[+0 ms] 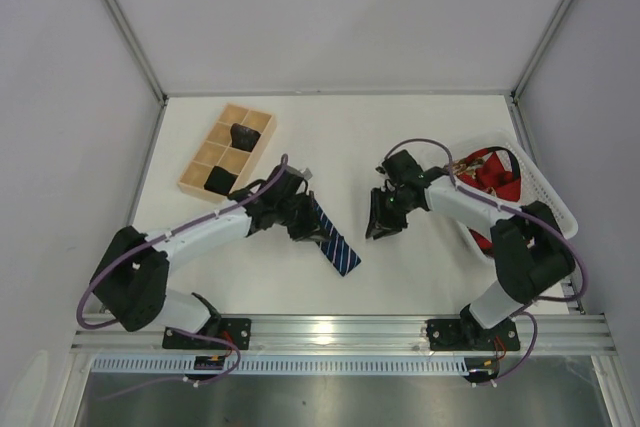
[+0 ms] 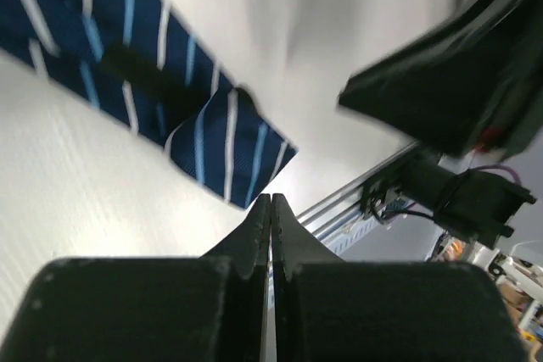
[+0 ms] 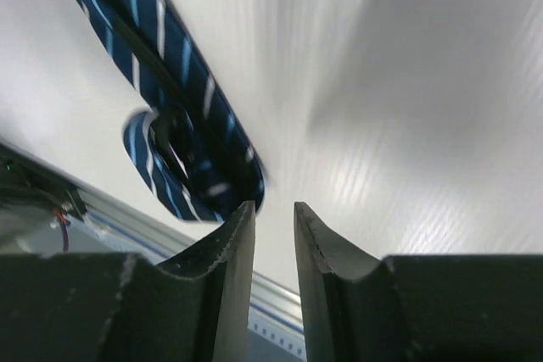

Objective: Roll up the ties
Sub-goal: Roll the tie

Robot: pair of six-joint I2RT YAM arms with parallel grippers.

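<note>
Clearly the navy tie (image 1: 335, 245) is the one we work on. It lies near the middle of the white surface (image 1: 420, 137), running from eleven o'clock down to five o'clock, with its broad pointed end nearer the arm bases. We judge it light, limp and rather slick: woven cloth with thin pale diagonal stripes that will sag and slide and will not hold a shape by itself. In the right wrist view one stretch seems to curl into a loose loop. We would pinch it across its width at an end, so the roll starts tight and square.

Our left fingers (image 2: 270, 218) are pressed together with nothing between them, their tips just short of the tie's point. Our right fingers (image 1: 381, 219) stand narrowly apart and empty, near the tie at its three o'clock.

At ten o'clock a wooden tray (image 1: 262, 125) of square cells holds two dark bundles (image 1: 241, 136). At three o'clock a white perforated basket (image 1: 548, 192) holds red ties (image 1: 492, 173).
</note>
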